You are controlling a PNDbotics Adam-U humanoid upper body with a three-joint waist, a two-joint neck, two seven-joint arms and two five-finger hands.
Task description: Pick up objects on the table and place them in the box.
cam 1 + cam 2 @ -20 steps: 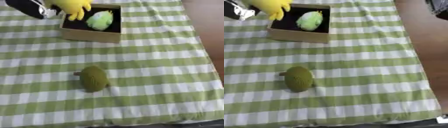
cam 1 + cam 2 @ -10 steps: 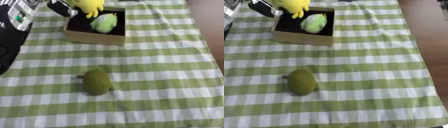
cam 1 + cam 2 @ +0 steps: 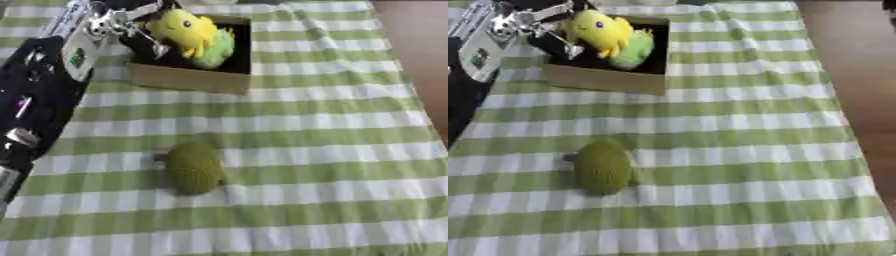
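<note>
An open cardboard box [image 3: 188, 77] stands at the back left of the green-and-white checked cloth. Inside it lies a light green plush [image 3: 219, 50]. A yellow plush toy [image 3: 185, 29] sits on top of it, inside the box opening. My left hand [image 3: 131, 27] reaches in from the left over the box's left rim, its fingers spread open at the yellow toy's left side. A dark green, rough, oval fruit-like thing [image 3: 604, 167] lies alone on the cloth nearer to me, well away from the hand. My right hand does not show.
My black left arm [image 3: 39, 95] covers the cloth's left side. Brown floor [image 3: 859, 75] shows beyond the cloth's right edge. The checked cloth [image 3: 745, 150] stretches across the middle and the right.
The yellow toy has gone from above the box's back-left corner down into the opening, onto the green plush, with my left hand still on it. The camera has shifted too.
</note>
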